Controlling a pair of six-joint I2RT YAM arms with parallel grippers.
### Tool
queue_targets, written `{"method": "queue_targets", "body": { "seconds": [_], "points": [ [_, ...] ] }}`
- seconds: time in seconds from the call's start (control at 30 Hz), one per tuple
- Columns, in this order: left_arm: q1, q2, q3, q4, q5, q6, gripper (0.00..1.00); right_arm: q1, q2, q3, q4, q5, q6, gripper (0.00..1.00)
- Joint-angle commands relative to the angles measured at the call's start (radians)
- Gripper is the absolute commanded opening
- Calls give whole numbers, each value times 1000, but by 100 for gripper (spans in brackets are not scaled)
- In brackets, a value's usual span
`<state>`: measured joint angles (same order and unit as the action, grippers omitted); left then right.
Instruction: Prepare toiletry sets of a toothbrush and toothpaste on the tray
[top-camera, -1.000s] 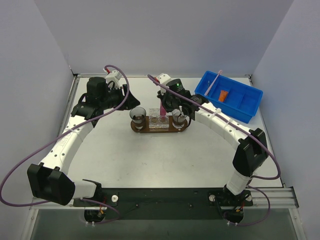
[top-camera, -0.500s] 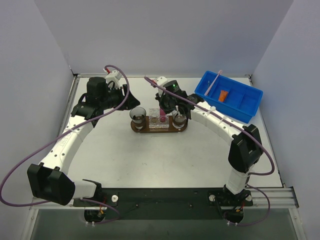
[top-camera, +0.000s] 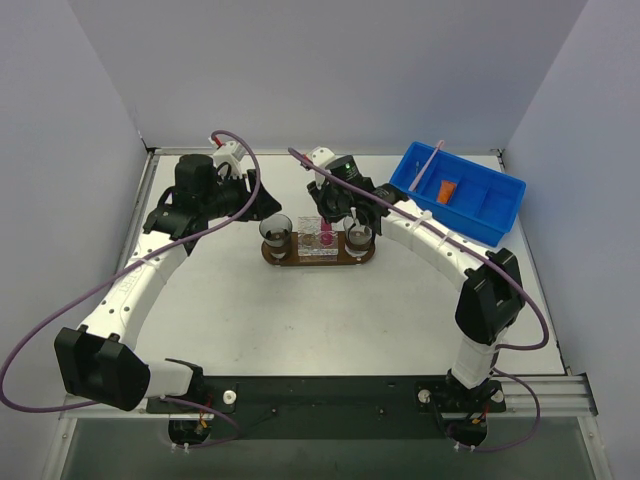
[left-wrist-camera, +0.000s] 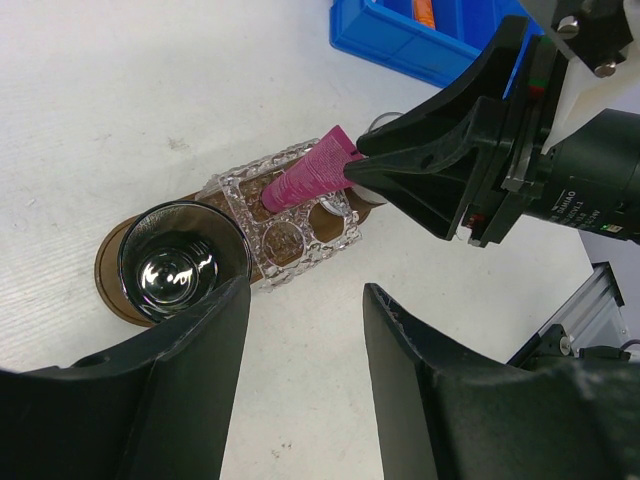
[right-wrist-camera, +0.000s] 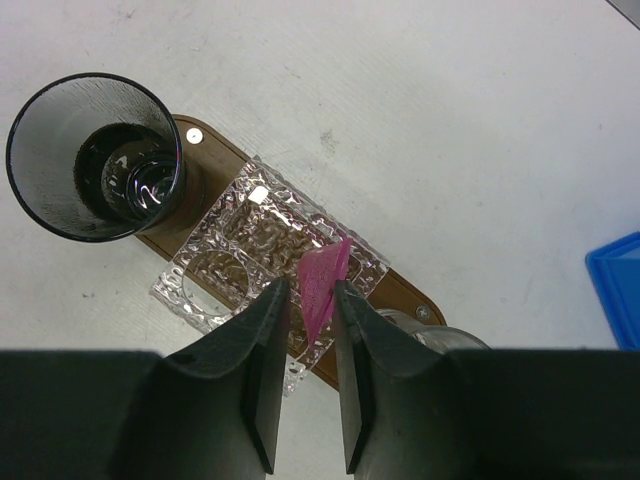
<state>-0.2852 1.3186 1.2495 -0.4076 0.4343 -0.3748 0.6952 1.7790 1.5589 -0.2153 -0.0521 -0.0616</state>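
The left gripper (left-wrist-camera: 305, 300) hovers above the table (top-camera: 250, 320) just left of the tray (right-wrist-camera: 213, 148), its jaws standing wide apart with nothing between them. Below it, a dark smoked glass tumbler (left-wrist-camera: 183, 265) stands upright on the tray's left end. The tray itself, a dark-brown wooden oblong with a silver stud near each end, lies across the middle of the table. At its centre sits a clear cut-glass holder (left-wrist-camera: 290, 235) with several compartments, just beside the tumbler.

The magenta toothpaste tube (left-wrist-camera: 300, 182) stands in the right half of that holder, nozzle end down and leaning, its flat crimped end pointing up. The right gripper (right-wrist-camera: 310, 290) is directly over it. Its jaws are only a narrow way apart, with the crimped end between them. Whether the fingers (right-wrist-camera: 262, 380) actually press on the tube cannot be told from these views.

A second dark tumbler (top-camera: 358, 238) stands on the tray's right end, partly hidden under the right arm.

Well apart, at the far right of the table, is the blue plastic bin (top-camera: 480, 215). The orange toothpaste tube (top-camera: 447, 190) lies in its left compartment. The pale-pink toothbrush (top-camera: 428, 165) rests slanted in the same compartment, its upper end poking over the bin's rear rim
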Motion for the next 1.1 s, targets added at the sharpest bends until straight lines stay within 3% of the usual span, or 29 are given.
{"method": "queue_targets", "body": {
  "seconds": [0.0, 0.3, 0.6, 0.8, 1.07],
  "points": [
    [-3, -10, 27, 15, 11, 22, 59, 7, -12, 50, -18, 6, 3, 22],
    [-3, -7, 30, -2, -19, 37, 59, -13, -113, 138, -24, 0, 75, 38],
    [32, 10, 59, -34, -72, 53, 60, -328, -182, 95, -59, 40, 175, 36],
    [79, 28, 50, -2, -72, 36, 59, -512, -87, 95, -116, 138, 212, 33],
    [124, 71, 47, 55, -52, 10, 59, -595, 129, 240, -206, 210, 206, 32]
  ]
}}
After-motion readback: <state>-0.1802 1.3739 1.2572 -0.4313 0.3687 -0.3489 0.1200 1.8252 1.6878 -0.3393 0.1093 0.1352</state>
